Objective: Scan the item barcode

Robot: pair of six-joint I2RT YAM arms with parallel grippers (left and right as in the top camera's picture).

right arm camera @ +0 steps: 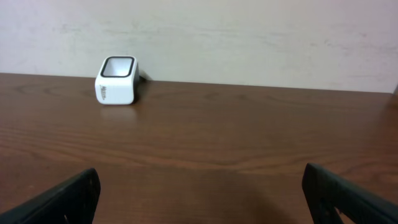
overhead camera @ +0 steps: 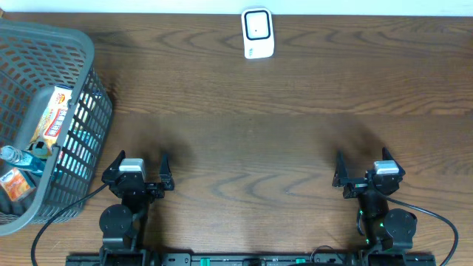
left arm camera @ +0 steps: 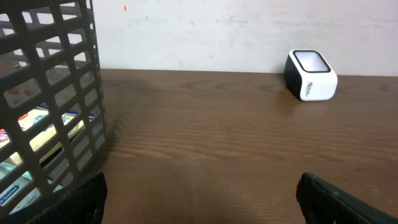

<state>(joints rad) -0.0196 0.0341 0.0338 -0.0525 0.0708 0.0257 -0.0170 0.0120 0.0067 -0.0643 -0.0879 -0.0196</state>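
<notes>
The white barcode scanner (overhead camera: 258, 33) with a dark window stands at the far edge of the table, and it also shows as the scanner (left arm camera: 311, 76) and the scanner (right arm camera: 117, 81) in the wrist views. Items lie in the grey basket (overhead camera: 87, 52) at the left: a yellow-orange packet (overhead camera: 55, 114), a clear bottle (overhead camera: 15, 157) and an orange packet (overhead camera: 15, 185). My left gripper (overhead camera: 141, 157) hovers near the front edge beside the basket, open and empty (left arm camera: 200, 193). My right gripper (overhead camera: 362, 157) hovers at the front right, open with nothing between its fingers (right arm camera: 200, 186).
The basket wall (left arm camera: 56, 93) stands close to the left of my left gripper. Bare brown wooden tabletop (overhead camera: 251, 140) stretches between the grippers and the scanner. A pale wall (right arm camera: 249, 37) rises behind the table's far edge.
</notes>
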